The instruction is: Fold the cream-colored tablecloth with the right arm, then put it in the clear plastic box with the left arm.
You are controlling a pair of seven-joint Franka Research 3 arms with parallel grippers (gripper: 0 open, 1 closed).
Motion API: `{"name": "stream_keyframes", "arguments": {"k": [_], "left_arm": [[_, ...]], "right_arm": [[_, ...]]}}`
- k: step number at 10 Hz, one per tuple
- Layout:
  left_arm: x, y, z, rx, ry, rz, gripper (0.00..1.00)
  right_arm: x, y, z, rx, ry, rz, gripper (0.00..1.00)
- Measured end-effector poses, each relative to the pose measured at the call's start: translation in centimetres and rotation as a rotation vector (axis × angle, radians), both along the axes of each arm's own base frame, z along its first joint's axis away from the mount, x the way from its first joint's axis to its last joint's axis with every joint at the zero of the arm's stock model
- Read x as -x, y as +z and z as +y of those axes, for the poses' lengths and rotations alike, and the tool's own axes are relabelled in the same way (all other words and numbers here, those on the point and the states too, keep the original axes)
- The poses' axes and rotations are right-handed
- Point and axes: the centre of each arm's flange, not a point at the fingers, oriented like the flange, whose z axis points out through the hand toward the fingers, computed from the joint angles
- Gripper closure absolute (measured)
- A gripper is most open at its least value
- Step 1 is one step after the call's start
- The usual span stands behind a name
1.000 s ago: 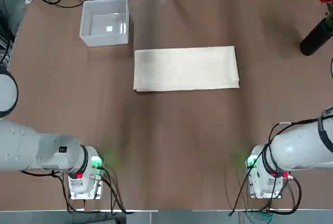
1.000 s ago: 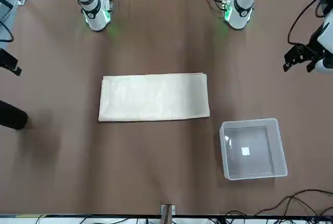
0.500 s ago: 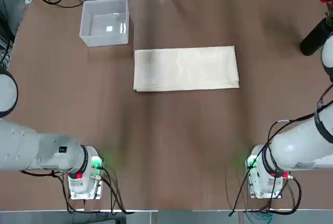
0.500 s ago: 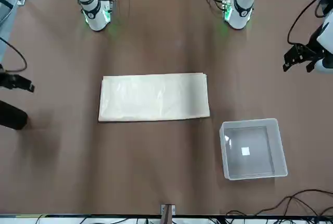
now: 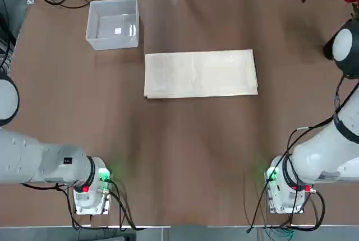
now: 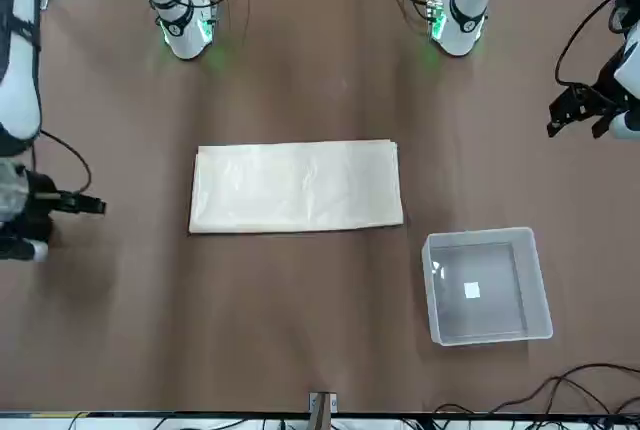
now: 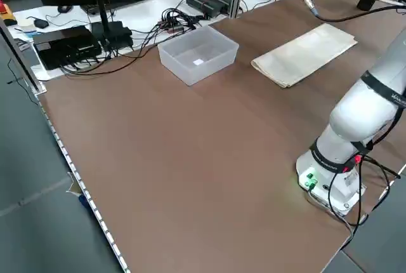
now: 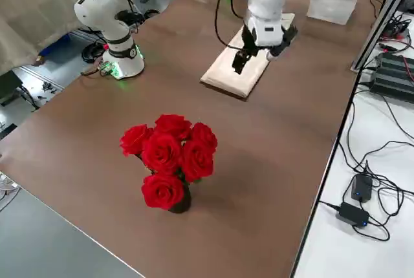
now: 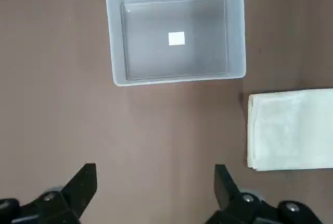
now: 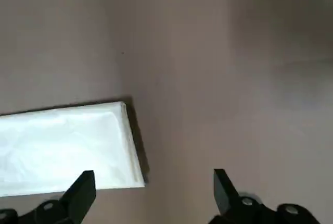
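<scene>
The cream-colored tablecloth (image 5: 201, 74) lies flat as a long folded rectangle in the middle of the table (image 6: 297, 187). The clear plastic box (image 5: 92, 25) stands empty at the far left, a white label on its bottom, apart from the cloth (image 6: 432, 290). My right gripper (image 6: 88, 205) hangs open high above the table, just past the cloth's right end; its wrist view shows that end (image 10: 62, 146) between the spread fingers (image 10: 83, 185). My left gripper (image 6: 575, 122) hovers open at the table's left side, with the box (image 9: 117, 73) ahead of it.
A dark vase of red roses (image 8: 169, 161) stands near the table's right edge (image 5: 339, 42), close beside the right arm. Cables and power bricks (image 8: 354, 200) lie beyond the far edge. Both arm bases (image 5: 90, 190) sit at the near edge.
The right arm has come down near the table's right edge, its gripper now closer to the cloth's right end. The cloth, the box and the left arm have not moved.
</scene>
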Motion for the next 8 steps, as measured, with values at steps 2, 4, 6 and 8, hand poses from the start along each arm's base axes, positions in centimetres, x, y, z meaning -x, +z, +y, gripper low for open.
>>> {"name": "stream_keyframes", "arguments": {"k": [2, 4, 6, 8], "left_arm": [[0.0, 0.0, 0.2, 0.000, 0.003, 0.002, 0.00], [-0.1, -0.1, 0.3, 0.000, 0.006, 0.003, 0.00], [-0.1, -0.2, 0.4, 0.000, 0.006, 0.004, 0.00], [-0.1, -0.2, 0.4, 0.000, 0.006, 0.005, 0.00]], "right_arm": [[-0.9, -5.4, 0.2, -0.033, -0.029, -0.016, 0.00], [-0.3, -10.1, 1.1, -0.063, -0.053, -0.012, 0.00], [0.8, -13.6, 3.0, -0.081, -0.046, 0.005, 0.00], [2.4, -17.3, 4.5, -0.075, -0.016, 0.013, 0.00]]}}
